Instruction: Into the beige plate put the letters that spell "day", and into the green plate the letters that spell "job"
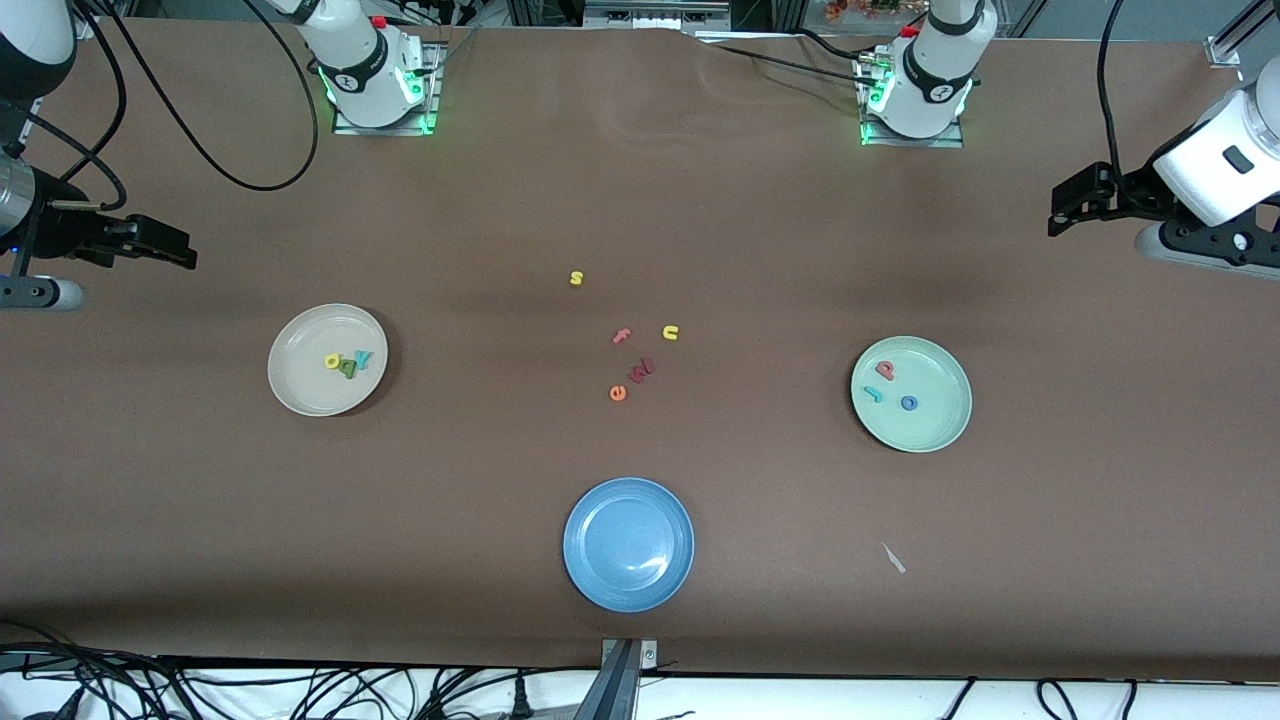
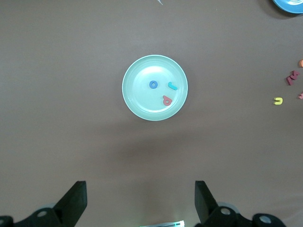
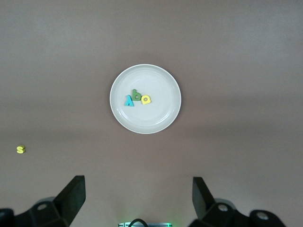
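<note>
The beige plate (image 1: pixel 300 385) lies toward the right arm's end of the table. In it are the yellow "a" (image 1: pixel 332 361), the olive "d" (image 1: pixel 348 369) and the teal "y" (image 1: pixel 363 358), close together. The green plate (image 1: pixel 940 420) lies toward the left arm's end and holds the pink "b" (image 1: pixel 885 370), the teal "j" (image 1: pixel 874 394) and the blue "o" (image 1: pixel 908 403). My right gripper (image 3: pixel 139 198) hangs open and empty high over bare table beside the beige plate (image 3: pixel 156 120). My left gripper (image 2: pixel 141 201) hangs open and empty high beside the green plate (image 2: pixel 137 101).
An empty blue plate (image 1: pixel 600 575) sits near the front camera at mid-table. Loose letters lie in the middle: yellow "s" (image 1: pixel 576 278), pink "f" (image 1: pixel 622 336), yellow "u" (image 1: pixel 671 332), a dark red letter (image 1: pixel 641 371), orange "e" (image 1: pixel 617 393). A small pale scrap (image 1: pixel 893 558) lies nearer the camera than the green plate.
</note>
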Tool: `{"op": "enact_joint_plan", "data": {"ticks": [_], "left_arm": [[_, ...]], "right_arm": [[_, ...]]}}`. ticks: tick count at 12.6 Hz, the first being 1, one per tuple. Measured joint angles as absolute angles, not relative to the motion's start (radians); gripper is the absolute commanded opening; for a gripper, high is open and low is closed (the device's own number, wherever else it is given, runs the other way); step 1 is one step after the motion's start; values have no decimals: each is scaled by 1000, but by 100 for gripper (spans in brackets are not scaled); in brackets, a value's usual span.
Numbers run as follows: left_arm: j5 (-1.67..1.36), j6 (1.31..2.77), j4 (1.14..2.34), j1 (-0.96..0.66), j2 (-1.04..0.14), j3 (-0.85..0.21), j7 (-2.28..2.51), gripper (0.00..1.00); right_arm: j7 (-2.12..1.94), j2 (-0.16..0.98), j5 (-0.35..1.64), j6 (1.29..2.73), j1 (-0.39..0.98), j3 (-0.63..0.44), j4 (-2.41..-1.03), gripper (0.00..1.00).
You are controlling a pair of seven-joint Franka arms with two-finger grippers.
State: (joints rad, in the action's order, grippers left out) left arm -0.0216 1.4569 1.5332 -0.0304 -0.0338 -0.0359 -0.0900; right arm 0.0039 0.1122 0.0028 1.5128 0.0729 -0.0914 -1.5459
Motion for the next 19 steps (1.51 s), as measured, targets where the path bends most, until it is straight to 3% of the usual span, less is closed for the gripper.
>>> {"op": "enact_joint_plan", "data": {"ticks": [8, 19], "left_arm": [[-22, 1456, 1532, -30, -33, -35, -90, 100], [-22, 1456, 1532, -30, -33, -35, -90, 100]], "right_arm": [[104, 93, -33, 1511, 73, -19, -1531, 100], [125, 93, -31, 1524, 58, -19, -1531, 100]]}}
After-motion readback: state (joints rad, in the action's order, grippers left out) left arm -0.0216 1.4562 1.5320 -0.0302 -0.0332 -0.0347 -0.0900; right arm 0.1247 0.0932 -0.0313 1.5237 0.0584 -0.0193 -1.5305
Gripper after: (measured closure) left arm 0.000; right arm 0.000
